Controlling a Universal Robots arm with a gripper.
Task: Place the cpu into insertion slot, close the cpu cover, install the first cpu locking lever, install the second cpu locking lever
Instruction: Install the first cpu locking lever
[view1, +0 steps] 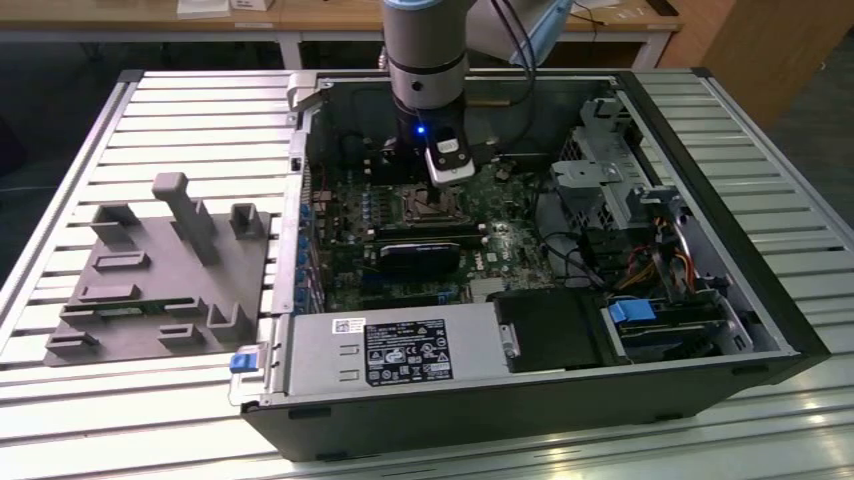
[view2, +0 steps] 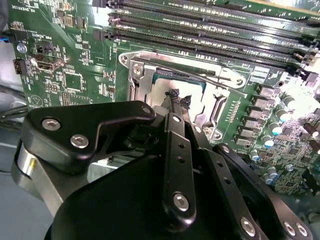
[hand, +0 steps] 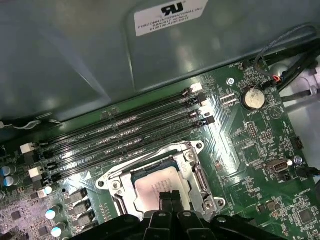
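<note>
1. One arm reaches down into an open computer case that lies on a slatted table; the gripper sits directly over the socket area of the green board.
2. Gripper: in both wrist views the two black fingertips are pressed together with no gap between them and nothing held; they sit right at the cpu's top face, and actual contact cannot be judged.
3. Cpu: silvery-grey square, lying flat inside the slot.
4. Slot: pale metal rim, next to the four long black memory slots.
5. Cover: silvery frame plate, lowered around the cpu in both wrist views.
6. Lever: a thin metal rod runs along the slot's edge nearest the memory slots; whether it is latched cannot be told.
7. Coin cell: round, on the board, well apart from the slot.
8. Grey fixture: moulded tray with upright posts, on the table at the exterior view's left of the case.
</note>
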